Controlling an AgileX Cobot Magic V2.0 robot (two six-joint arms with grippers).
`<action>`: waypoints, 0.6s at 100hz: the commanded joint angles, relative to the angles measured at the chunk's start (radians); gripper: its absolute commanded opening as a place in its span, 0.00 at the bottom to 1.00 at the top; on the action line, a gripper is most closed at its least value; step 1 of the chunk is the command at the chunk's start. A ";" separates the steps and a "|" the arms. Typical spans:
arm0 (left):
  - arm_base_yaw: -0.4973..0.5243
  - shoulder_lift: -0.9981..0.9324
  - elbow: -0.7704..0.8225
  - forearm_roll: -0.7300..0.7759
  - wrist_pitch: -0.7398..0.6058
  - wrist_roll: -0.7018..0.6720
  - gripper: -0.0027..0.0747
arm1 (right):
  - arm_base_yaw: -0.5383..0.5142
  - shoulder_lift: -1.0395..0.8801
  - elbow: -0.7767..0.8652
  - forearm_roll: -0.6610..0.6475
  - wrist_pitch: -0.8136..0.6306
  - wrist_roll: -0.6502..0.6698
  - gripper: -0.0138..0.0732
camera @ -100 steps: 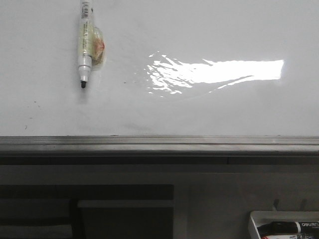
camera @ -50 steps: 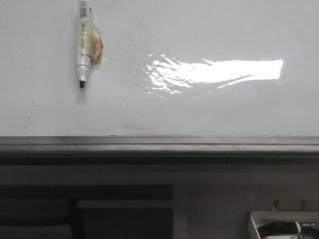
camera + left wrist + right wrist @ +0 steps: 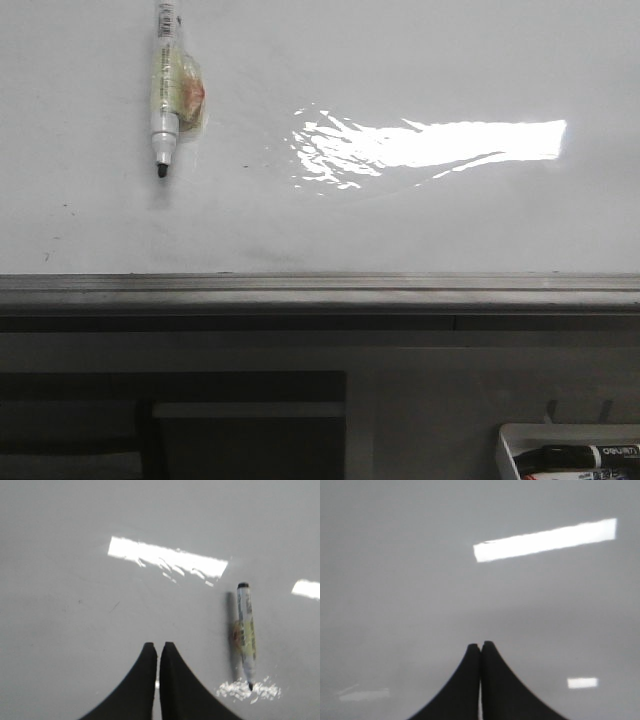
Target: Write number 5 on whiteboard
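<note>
Nearest me, both grippers, left [image 3: 158, 652] and right [image 3: 480, 652], sit pressed together, holding nothing. Beyond the rail [image 3: 320, 285] the whiteboard [image 3: 420, 210] is blank, no 5 drawn. Far left lies the marker [image 3: 165, 95], tip toward me; I judge it light, stiff, slick, best pinched mid-barrel.

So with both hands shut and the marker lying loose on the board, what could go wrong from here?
1. The left hand is shut and well away from the marker; closing in while still shut could knock the marker away.
2. Glare on the whiteboard may hide thin strokes.
3. The marker looks uncapped, so dragging it could leave stray marks.
</note>
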 commanded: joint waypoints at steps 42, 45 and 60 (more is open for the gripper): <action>-0.167 0.465 -0.259 0.046 0.047 0.050 0.50 | 0.041 0.180 -0.139 -0.071 -0.006 -0.058 0.49; -0.187 0.479 -0.264 0.046 0.032 0.050 0.50 | 0.048 0.180 -0.139 -0.071 -0.006 -0.058 0.54; -0.331 0.579 -0.266 0.010 -0.138 0.050 0.49 | 0.060 0.180 -0.139 -0.071 -0.004 -0.058 0.62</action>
